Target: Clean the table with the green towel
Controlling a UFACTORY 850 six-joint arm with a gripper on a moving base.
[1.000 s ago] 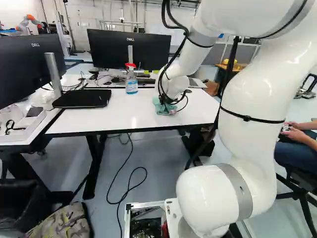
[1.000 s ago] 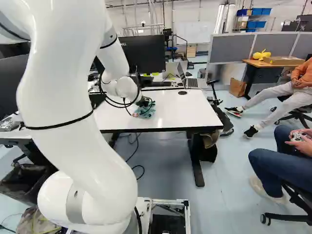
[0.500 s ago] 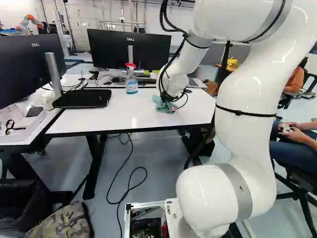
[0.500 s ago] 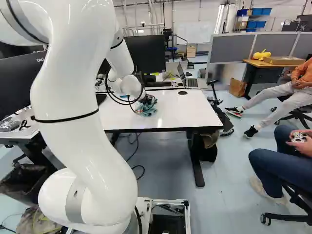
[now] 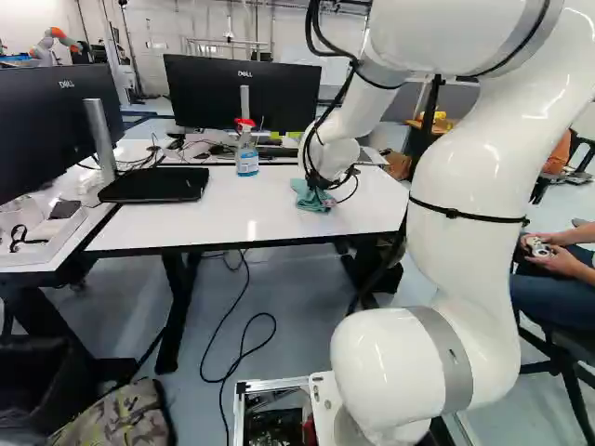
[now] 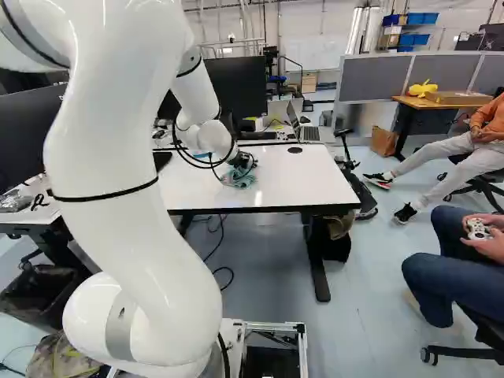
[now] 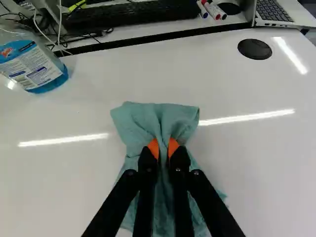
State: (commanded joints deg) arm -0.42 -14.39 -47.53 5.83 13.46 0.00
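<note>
Green towel (image 7: 153, 114) held bunched in gripper (image 7: 164, 148), which is nearly fully closed, pinching it from both sides. Towel on white table (image 5: 204, 221), between front and back edges, well left of right edge. Since half a second ago, towel has been carried slightly towards right edge; base unmoved. Wiping seems under way; area beside spray bottle (image 5: 247, 160) probably best wiped with care.

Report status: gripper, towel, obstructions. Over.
Gripper shut on green towel. Towel bunched, on white tabletop. Possible obstacle: spray bottle near far edge, apart from towel.
</note>
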